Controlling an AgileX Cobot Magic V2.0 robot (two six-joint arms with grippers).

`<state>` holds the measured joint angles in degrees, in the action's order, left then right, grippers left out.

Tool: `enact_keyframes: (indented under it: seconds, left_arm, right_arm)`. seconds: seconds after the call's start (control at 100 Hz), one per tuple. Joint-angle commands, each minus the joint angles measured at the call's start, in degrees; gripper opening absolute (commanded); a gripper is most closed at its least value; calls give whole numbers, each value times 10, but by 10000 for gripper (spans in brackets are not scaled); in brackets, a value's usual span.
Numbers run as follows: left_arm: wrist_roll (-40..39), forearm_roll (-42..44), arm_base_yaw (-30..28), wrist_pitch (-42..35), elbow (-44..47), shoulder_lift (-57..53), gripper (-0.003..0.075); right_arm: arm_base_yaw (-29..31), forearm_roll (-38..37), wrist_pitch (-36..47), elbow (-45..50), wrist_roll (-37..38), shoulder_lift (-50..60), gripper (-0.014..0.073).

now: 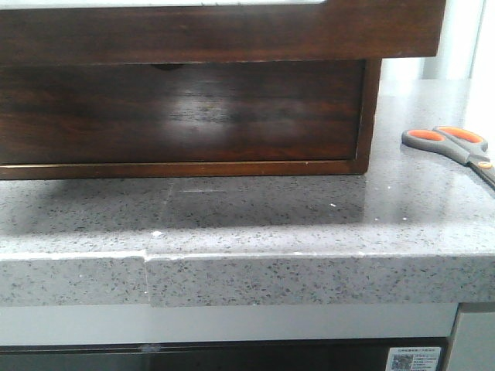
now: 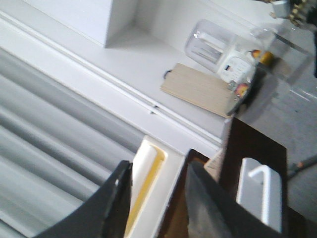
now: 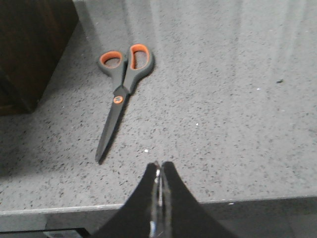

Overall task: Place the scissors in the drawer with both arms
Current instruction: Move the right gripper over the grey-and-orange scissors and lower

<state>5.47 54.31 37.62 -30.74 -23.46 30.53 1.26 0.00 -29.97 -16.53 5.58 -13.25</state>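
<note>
The scissors (image 3: 121,94) lie flat on the speckled grey counter, orange-lined loops pointing away from my right gripper (image 3: 159,166). That gripper is shut and empty, hovering over the counter's front edge a short way from the blade tips. In the front view the scissors (image 1: 456,145) sit at the far right, beside the dark wooden cabinet. The drawer (image 1: 232,35) juts forward at the top of the cabinet, with a pale strip above its front. My left gripper (image 2: 159,168) is open, and a white ledge and a dark brown edge (image 2: 183,198) show between its fingers. Neither gripper shows in the front view.
A lower drawer front (image 1: 178,116) with a small finger notch sits under the jutting one. The counter's front edge (image 1: 232,267) has a seam. In the left wrist view a wooden board (image 2: 200,89) and a clear plastic container (image 2: 213,47) rest on a white sill.
</note>
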Motion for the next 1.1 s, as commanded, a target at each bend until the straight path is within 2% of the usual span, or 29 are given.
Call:
enact_keyframes:
  seconds: [0.0,0.17,0.24,0.35,0.48,0.87,1.09]
  left_arm:
    - [-8,-59,4,1,-20,-40,253]
    - [-8,-74,4,86,-20,-115,251]
    - [-8,-83,4,119,-20,-139,251]
    - [-8,-98,4,156,-20,-169,251]
    - [-8,-114,4,184,-20,-183,251]
    - [-8,-125,4,183,-20,-183,251]
    - [-8,-125,4,183,-20,-183,251]
  right_arm:
    - [-6,-10,37,-32,-8,-32,-61]
    - [-6,-14,38,-64,-8,-104,-26]
    - [-6,-14,37,-83,-8,-137,46]
    - [-6,-14,38,-118,-8,-193,218]
    - [-14,-14,27,-167,-8,-249,335]
    - [-20,-18,-146,-382,-8,-506,349]
    - [-26,-16,-226,-479,-8,-620,492]
